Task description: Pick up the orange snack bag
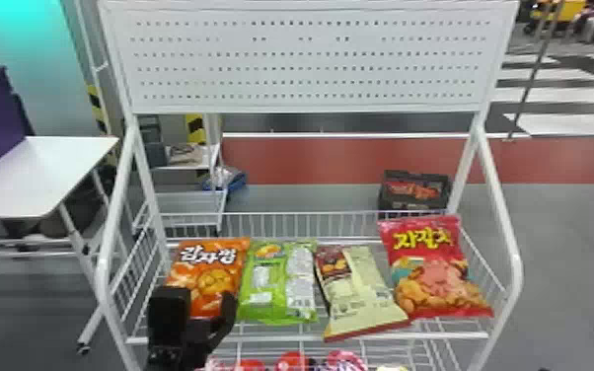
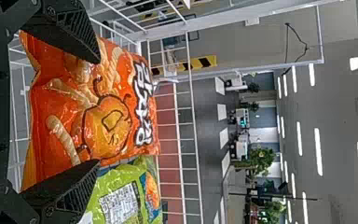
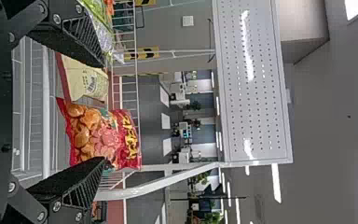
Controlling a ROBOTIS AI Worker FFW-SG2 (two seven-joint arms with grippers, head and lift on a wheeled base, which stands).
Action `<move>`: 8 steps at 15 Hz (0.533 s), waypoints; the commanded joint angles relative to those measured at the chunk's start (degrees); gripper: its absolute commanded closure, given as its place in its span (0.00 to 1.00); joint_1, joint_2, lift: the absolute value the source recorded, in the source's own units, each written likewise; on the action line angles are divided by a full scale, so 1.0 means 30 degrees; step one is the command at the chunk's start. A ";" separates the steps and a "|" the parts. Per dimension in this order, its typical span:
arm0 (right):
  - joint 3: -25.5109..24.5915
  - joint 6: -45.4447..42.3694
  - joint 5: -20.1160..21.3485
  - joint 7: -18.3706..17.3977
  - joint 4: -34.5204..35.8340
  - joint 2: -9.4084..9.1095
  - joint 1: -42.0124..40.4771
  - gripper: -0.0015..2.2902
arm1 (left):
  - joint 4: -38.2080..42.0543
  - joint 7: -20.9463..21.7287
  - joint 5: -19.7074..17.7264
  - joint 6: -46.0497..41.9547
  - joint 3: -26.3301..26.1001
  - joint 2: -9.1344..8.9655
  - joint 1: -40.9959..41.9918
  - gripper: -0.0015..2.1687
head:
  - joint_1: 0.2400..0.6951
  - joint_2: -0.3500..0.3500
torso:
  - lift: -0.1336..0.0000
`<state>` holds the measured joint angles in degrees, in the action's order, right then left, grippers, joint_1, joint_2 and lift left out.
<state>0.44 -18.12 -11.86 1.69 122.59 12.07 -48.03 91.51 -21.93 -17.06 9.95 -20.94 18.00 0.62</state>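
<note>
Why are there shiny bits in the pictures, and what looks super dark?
Left wrist view: the orange bag has little glints, probably light bouncing off its shiny wrapper, and the ceiling lights are bright white strips; right wrist view: white streaks of glare on the board; head view: the left gripper looks almost all black.

The left gripper is black, with wedge-shaped fingers whose faces carry fine slanting ridges. The right gripper looks alike (same black, same ridges), and round silvery screw heads dot its angular links.
</note>
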 commanded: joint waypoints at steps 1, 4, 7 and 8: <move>0.0000 -0.0008 0.0000 0.0021 0.0037 0.0020 -0.0017 0.09 | -0.0356 0.0160 -0.0320 0.0009 0.0126 -0.0023 -0.0237 0.10 | 0.57 0.50 | 1.00; -0.0029 -0.0008 0.0000 0.0021 0.0066 0.0020 -0.0046 0.09 | -0.0385 0.0160 -0.0407 0.0126 0.0126 -0.0023 -0.0266 0.26 | 0.57 0.50 | 1.00; -0.0029 -0.0008 0.0000 -0.0008 0.0037 0.0020 -0.0017 0.09 | -0.0385 0.0131 -0.0378 0.0126 0.0126 -0.0023 -0.0266 0.46 | 0.57 0.50 | 1.00; -0.0029 -0.0008 0.0000 -0.0008 0.0037 0.0020 0.0013 0.09 | -0.0385 0.0160 -0.0378 0.0185 0.0126 -0.0023 -0.0266 0.47 | 0.57 0.50 | 1.00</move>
<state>0.35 -18.14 -11.87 1.67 122.77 12.13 -48.09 90.35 -21.49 -18.20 10.36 -20.59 17.92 -0.18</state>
